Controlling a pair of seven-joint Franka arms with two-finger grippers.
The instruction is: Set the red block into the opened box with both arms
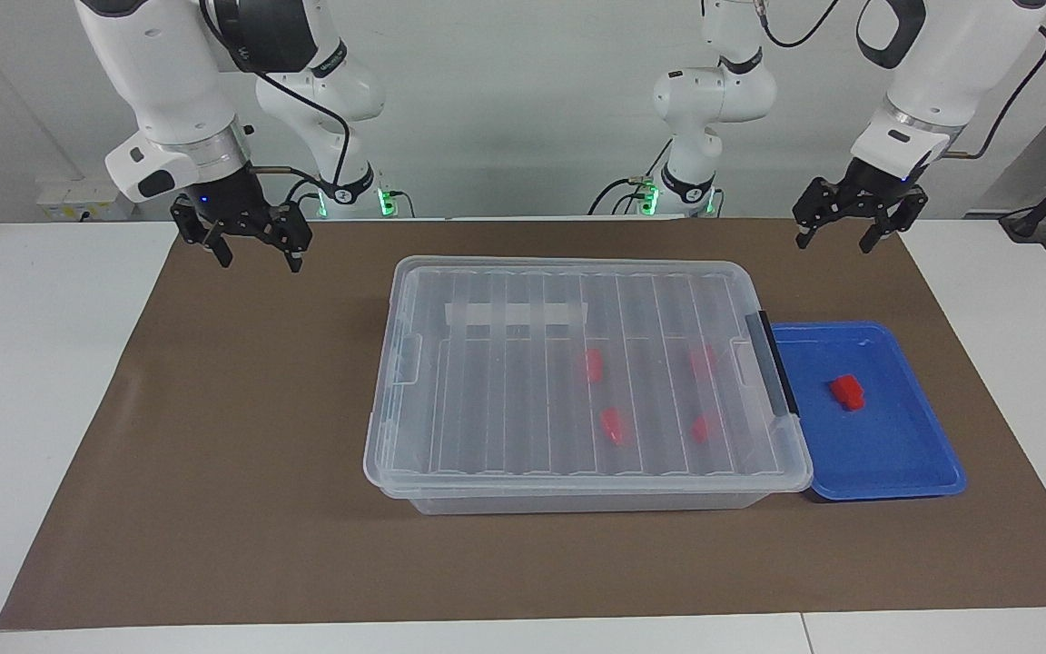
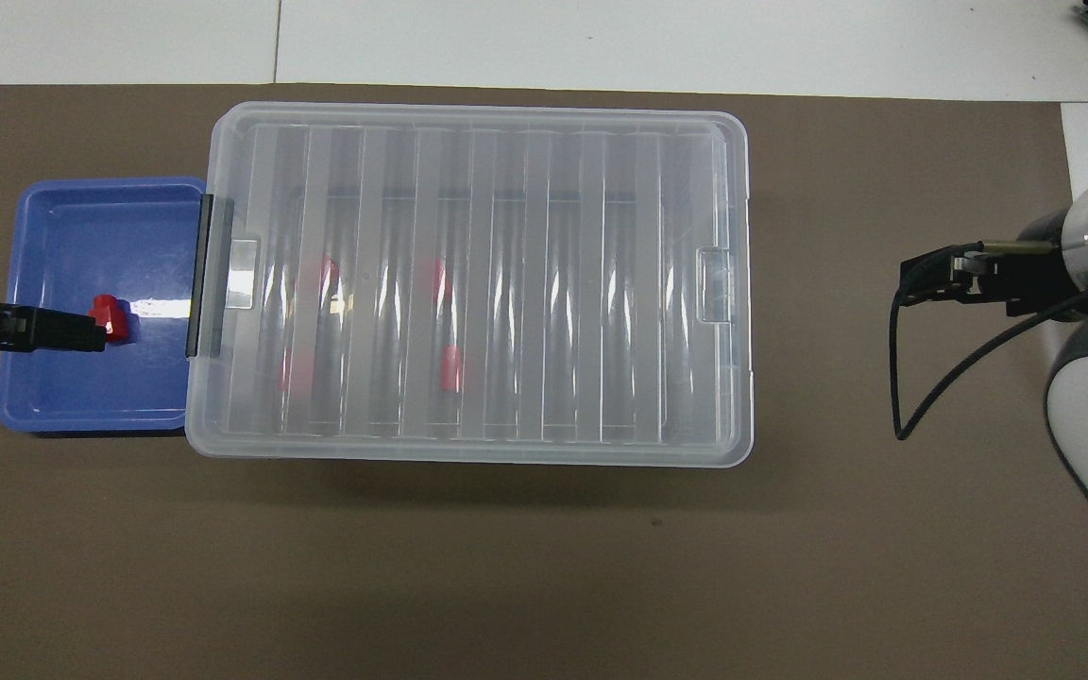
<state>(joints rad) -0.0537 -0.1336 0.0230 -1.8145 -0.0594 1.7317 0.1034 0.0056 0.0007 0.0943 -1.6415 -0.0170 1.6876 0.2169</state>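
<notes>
Both grippers spread, empty: left gripper (image 1: 836,225) hanging high by the tray (image 1: 886,472) w/ red block (image 1: 847,391); right gripper (image 1: 255,248) starting to move; box (image 1: 577,381) lid's on.

Red block (image 1: 847,391), blue tray (image 1: 904,454)

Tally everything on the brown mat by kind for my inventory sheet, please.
Red blocks: 5, one in the blue tray, four such as under the box's shut lid
Clear box: 1
Blue tray: 1
Total: 7
</notes>
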